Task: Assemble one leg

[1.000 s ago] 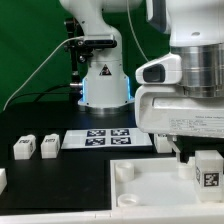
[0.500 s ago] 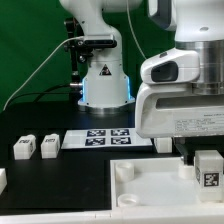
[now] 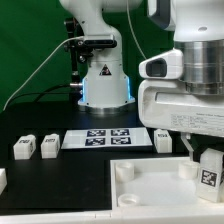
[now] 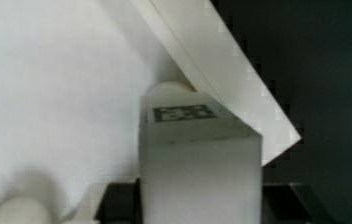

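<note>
My gripper (image 3: pixel 203 158) is shut on a leg (image 3: pixel 211 172), a small white block with a black-and-white tag, and holds it at the exterior view's right over the near right corner of the white tabletop panel (image 3: pixel 150 190). In the wrist view the leg (image 4: pixel 199 150) stands between my dark fingers (image 4: pixel 130 205), my gripper (image 4: pixel 203 208) closed on its sides, its tagged end against the panel (image 4: pixel 66 90) near the panel's edge. A round corner socket (image 3: pixel 123 171) shows on the panel's far left corner.
Two more legs (image 3: pixel 24 148) (image 3: pixel 47 146) stand on the black table at the exterior view's left, another at the left edge (image 3: pixel 2 180), and one (image 3: pixel 163 140) beside the marker board (image 3: pixel 108 137). The robot base (image 3: pixel 105 85) stands behind.
My gripper and the leg in it have shifted slightly toward the exterior view's right, and the wrist has turned a little. The other parts have not moved.
</note>
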Robot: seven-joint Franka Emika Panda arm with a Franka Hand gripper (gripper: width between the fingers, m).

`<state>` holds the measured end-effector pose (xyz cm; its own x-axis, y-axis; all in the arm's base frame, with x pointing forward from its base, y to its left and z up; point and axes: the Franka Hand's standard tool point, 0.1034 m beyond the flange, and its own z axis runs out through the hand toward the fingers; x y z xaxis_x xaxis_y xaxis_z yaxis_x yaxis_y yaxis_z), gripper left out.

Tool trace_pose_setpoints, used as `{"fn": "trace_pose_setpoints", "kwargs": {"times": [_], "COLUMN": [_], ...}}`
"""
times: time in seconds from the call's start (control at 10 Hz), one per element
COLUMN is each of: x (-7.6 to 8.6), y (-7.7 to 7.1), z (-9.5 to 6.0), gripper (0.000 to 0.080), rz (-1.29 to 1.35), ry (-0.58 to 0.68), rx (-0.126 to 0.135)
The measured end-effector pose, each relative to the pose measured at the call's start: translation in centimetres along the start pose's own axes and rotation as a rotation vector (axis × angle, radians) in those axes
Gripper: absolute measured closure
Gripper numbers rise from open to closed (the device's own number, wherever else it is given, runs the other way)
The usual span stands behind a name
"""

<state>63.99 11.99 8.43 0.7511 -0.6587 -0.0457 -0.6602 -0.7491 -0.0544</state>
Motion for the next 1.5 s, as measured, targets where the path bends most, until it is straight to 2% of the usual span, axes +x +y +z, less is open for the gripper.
{"fn": "trace_pose_setpoints", "kwargs": {"times": [0.2, 0.6, 0.7, 0.9, 1.0, 1.1, 1.2, 1.5], "x": [0.1, 0.1, 0.0, 0.0, -0.1, -0.4, -0.8, -1.3], "y": [0.2, 0.9, 0.8, 0.8, 0.7, 0.4, 0.0, -0.3], "z": [0.1, 0.2, 0.2, 0.2, 0.3, 0.5, 0.5, 0.7], "gripper": [0.0505, 0.0505, 0.0505, 0.0505, 0.0269, 0.0269, 0.0174, 0.0151], "rz": [0.374, 1.045, 1.103, 1.087, 0.963, 0.812, 0.7, 0.266], "ry": [-0.009, 0.004, 0.014, 0.02, 0.025, 0.028, 0.029, 0.04], "rx": [0.008, 0.066, 0.07, 0.067, 0.07, 0.07, 0.069, 0.06]}}
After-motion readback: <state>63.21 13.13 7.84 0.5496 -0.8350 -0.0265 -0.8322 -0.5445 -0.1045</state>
